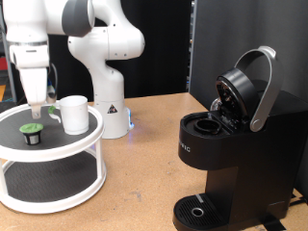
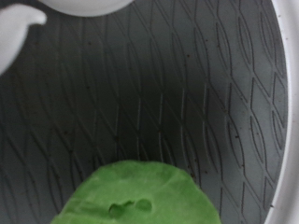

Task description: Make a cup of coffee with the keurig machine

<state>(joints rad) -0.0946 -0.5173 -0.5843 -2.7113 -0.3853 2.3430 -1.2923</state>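
White ceramic, the cup (image 1: 72,113) stands on the upper tier of a round two-tier stand (image 1: 58,149) at the exterior view's left, beside a small dark pod (image 1: 32,132) with a green top. The gripper (image 1: 36,108) hangs just above that pod; whether its fingers are spread cannot be told. At right, the keurig machine (image 1: 226,154) sits with its lid raised, pale lettering on its front partly legible.

The cup (image 1: 73,113) and pod (image 1: 33,130) sit on the stand (image 1: 58,144), machine (image 1: 231,144) at exterior view's right.
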